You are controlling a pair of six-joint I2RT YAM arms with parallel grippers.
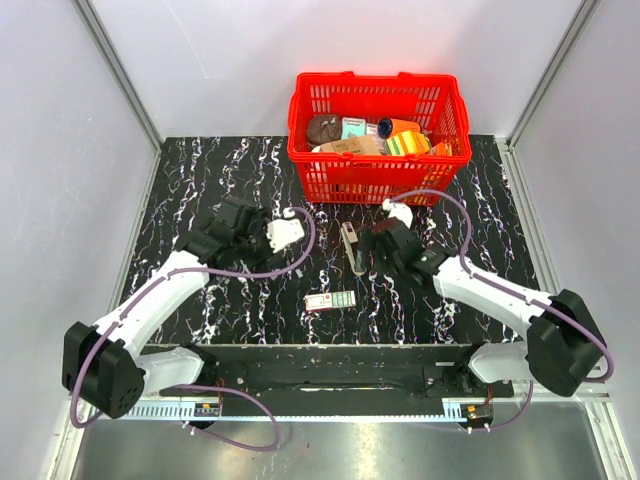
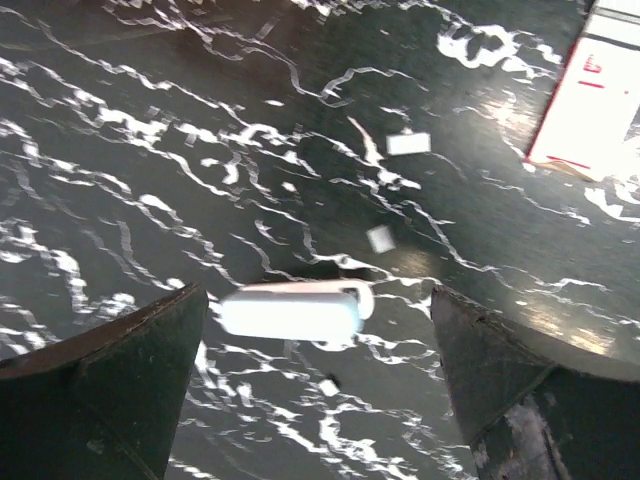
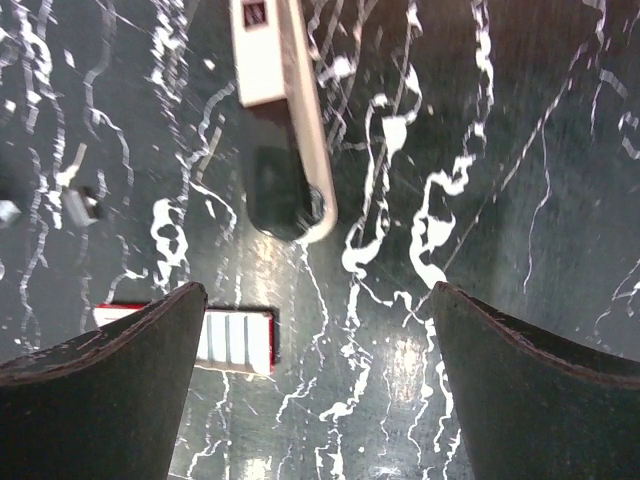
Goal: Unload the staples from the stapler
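Observation:
The stapler [image 1: 350, 247], slim, white and cream with a dark end, lies on the black marble table [image 1: 200, 190] in front of the red basket. In the right wrist view the stapler [image 3: 283, 120] lies just beyond my fingers. My right gripper [image 1: 386, 248] [image 3: 318, 300] is open and empty, hovering right beside the stapler. My left gripper [image 1: 232, 228] [image 2: 318, 335] is open and empty above the table to the left. A pale blue pill-shaped object [image 2: 290, 310] lies on the table between its fingers.
The red basket [image 1: 378, 178], full of items, stands at the back centre. A small flat red-and-white box [image 1: 330, 301] [image 3: 236, 340] lies near the front centre; a white box edge [image 2: 600, 100] shows at the left wrist view's top right. Small pale bits [image 2: 408, 143] dot the table.

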